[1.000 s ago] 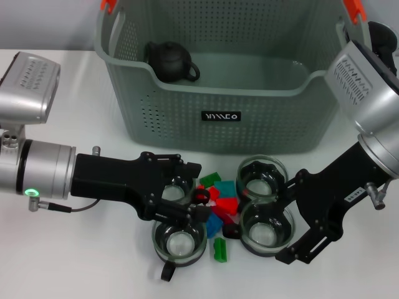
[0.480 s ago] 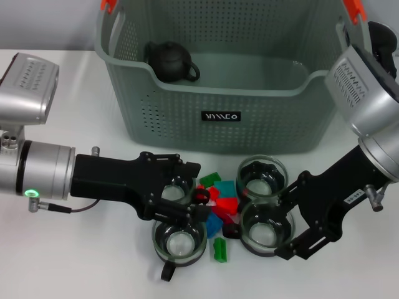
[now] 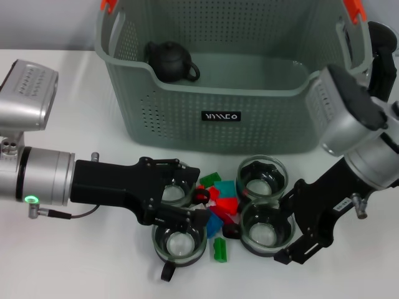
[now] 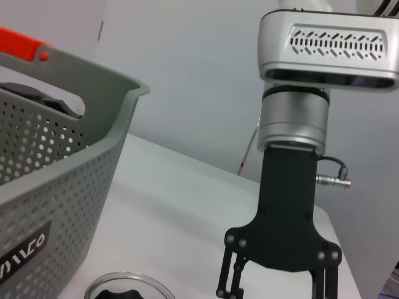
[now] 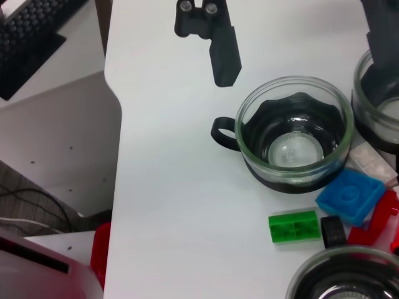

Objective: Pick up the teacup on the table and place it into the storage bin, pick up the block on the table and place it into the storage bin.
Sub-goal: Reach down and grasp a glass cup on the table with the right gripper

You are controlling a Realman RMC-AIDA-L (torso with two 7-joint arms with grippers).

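Several glass teacups stand in front of the storage bin (image 3: 218, 128). My left gripper (image 3: 194, 192) is open, its fingers on either side of the back-left teacup (image 3: 173, 192). Another teacup (image 3: 179, 240) stands just below it. My right gripper (image 3: 285, 223) is open beside the near-right teacup (image 3: 267, 227), one finger on each side of its right edge. A fourth teacup (image 3: 262, 174) stands behind that. Between the cups lie red (image 3: 227, 204), blue (image 3: 214, 224) and green (image 3: 220, 250) blocks. The right wrist view shows a teacup (image 5: 293, 134), a green block (image 5: 293, 225) and a blue block (image 5: 350, 196).
A black teapot (image 3: 171, 61) sits inside the bin at its back left. Orange handle clips (image 3: 354, 7) mark the bin's top corners. The bin wall (image 4: 56, 187) rises close behind the cups. White tabletop (image 3: 87, 261) lies open at the near left.
The right arm's wrist has swung left and lower, bringing its gripper a little closer around the near-right teacup. The left gripper has barely moved.
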